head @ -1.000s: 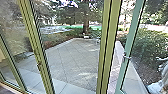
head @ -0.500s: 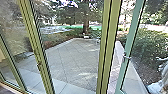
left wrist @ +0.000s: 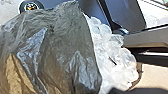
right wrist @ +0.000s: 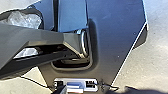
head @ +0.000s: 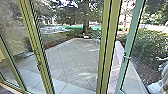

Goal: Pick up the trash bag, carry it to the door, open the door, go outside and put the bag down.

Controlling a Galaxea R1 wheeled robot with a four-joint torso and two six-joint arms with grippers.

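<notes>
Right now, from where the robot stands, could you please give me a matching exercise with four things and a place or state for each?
1. Dark, shiny plastic bag
2. Brown, upright tree trunk
3. Grey paved yard
4. Leafy green bush

A. Crossed by joint lines
B. At the right side of the head view
C. Beside clear, bulging plastic
D. Beyond the paving's far edge

Pairs: 1-C, 2-D, 3-A, 4-B
</notes>
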